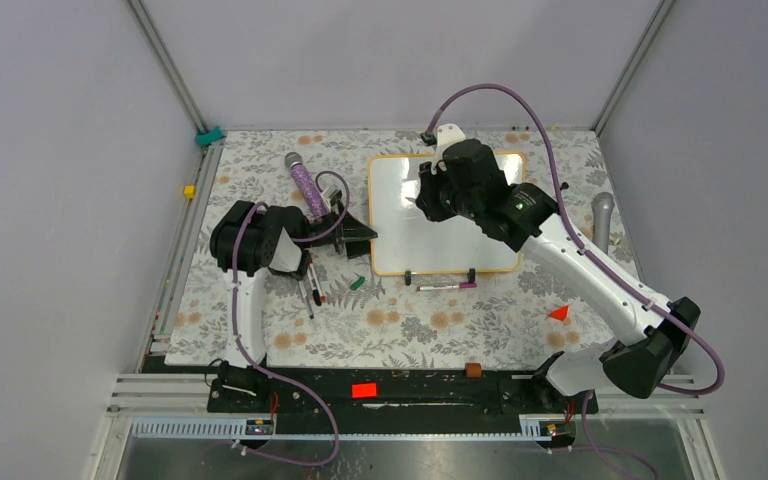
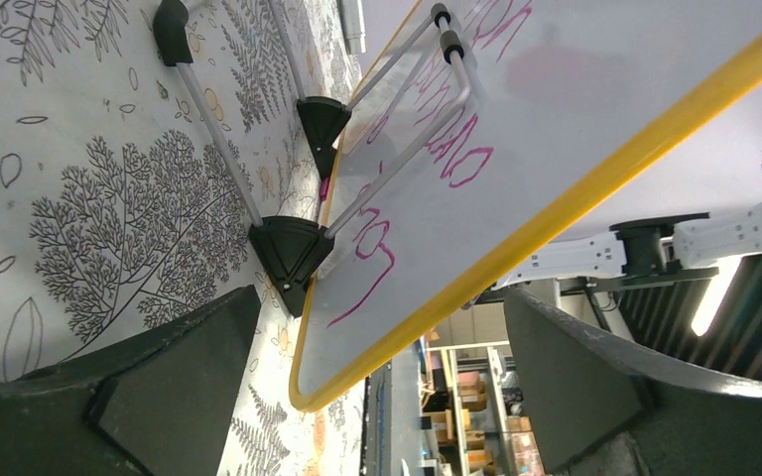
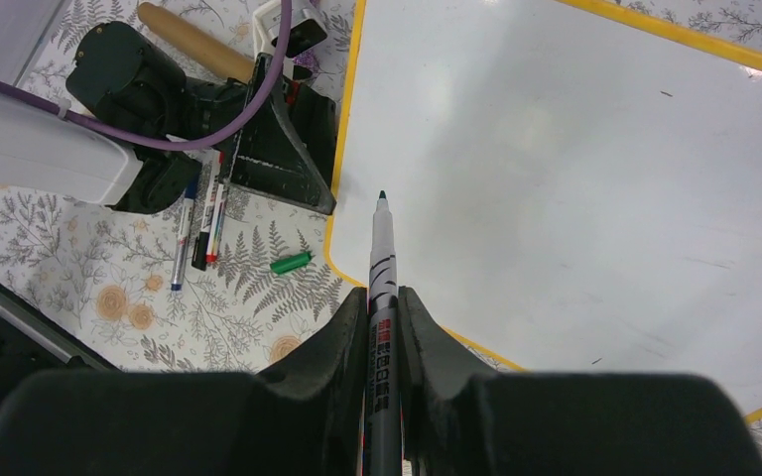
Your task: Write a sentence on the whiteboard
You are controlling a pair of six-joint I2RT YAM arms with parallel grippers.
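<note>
The whiteboard [image 1: 410, 225] lies on the flowered cloth, and its upper face [image 3: 575, 178] is blank; no green sentence shows. My right gripper [image 1: 430, 195] is over the board's left half, shut [image 3: 383, 296] on a grey marker [image 3: 382, 263] whose green tip points at the board near its left edge. My left gripper [image 1: 360, 235] is at the board's left edge. Its jaws stand wide apart [image 2: 379, 297] on either side of the yellow frame corner [image 2: 427, 307], not touching it. This view shows a board face with pink writing [image 2: 456, 149] and the black feet [image 2: 288, 248].
A green cap [image 1: 357, 283] lies by the board's near-left corner. Several pens [image 1: 312, 290] lie beside my left arm. A purple marker [image 1: 445, 287] lies along the board's front edge. A purple microphone [image 1: 305, 185], a grey microphone [image 1: 602, 215] and a red triangle [image 1: 559, 313] lie around it.
</note>
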